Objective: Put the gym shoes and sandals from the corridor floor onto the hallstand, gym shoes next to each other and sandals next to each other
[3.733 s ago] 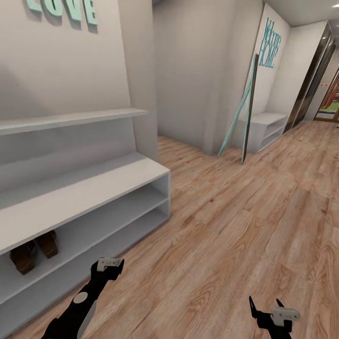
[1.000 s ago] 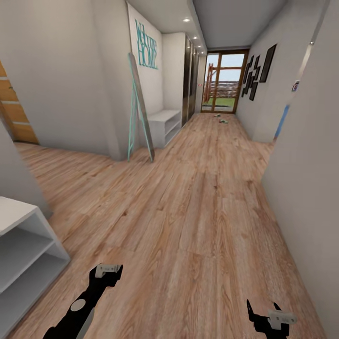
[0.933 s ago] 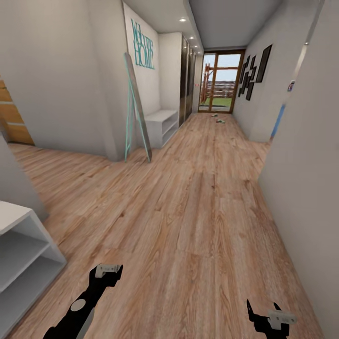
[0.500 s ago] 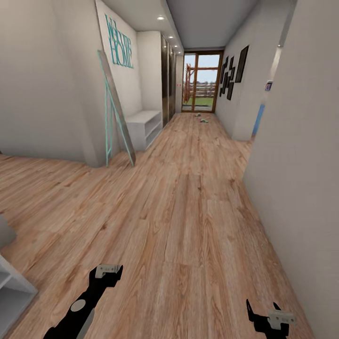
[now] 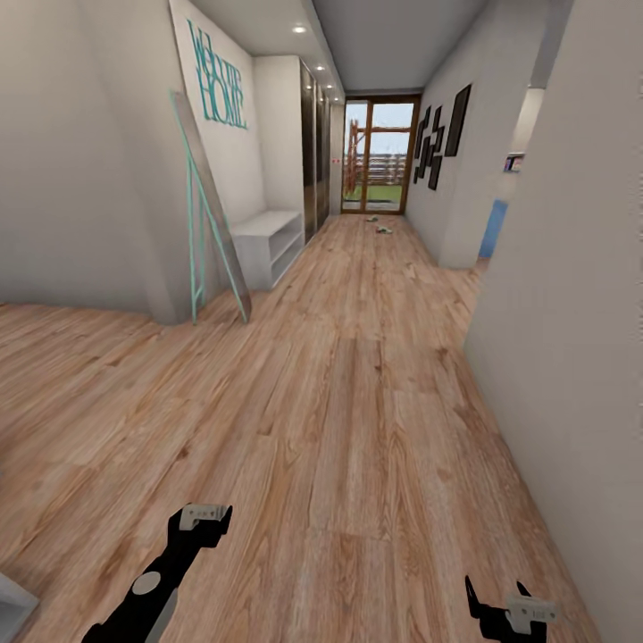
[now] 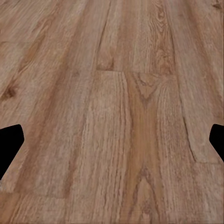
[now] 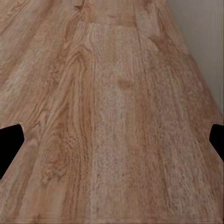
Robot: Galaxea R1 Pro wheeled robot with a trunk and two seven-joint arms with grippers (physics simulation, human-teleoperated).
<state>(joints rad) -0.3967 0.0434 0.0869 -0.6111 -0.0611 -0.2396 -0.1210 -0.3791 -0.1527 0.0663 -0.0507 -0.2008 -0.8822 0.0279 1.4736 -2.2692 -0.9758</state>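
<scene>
Looking down a long corridor: wood-plank corridor floor [image 5: 357, 375] takes up most of the head view, grey walls on both sides. White bench unit [image 5: 263, 243] with open tiers sits at 11 o'clock against the left-hand wall, teal script lettering [image 5: 214, 76] above it, a tall teal-framed mirror [image 5: 210, 210] leaning just beside it. Glass door [image 5: 379, 156] at 12 o'clock at the far end; dark picture frames [image 5: 444, 129] on the wall at 1 o'clock. Two small pale-and-green objects, likely the gym shoes [image 5: 384, 229], lie on the floor at 12 o'clock near that door, close together, too small to tell more. A white corner [image 5: 11, 607] pokes in at 8 o'clock. Left claw [image 5: 204, 516] at 7 o'clock, fingers apart, nothing between them, over bare planks. Right claw [image 5: 498, 604] at 5 o'clock, fingers apart, holding nothing, near the right wall. Both wrist views show black fingertips [image 6: 9, 147] [image 7: 10, 144] at the edges, wide apart, above plain floor.
</scene>
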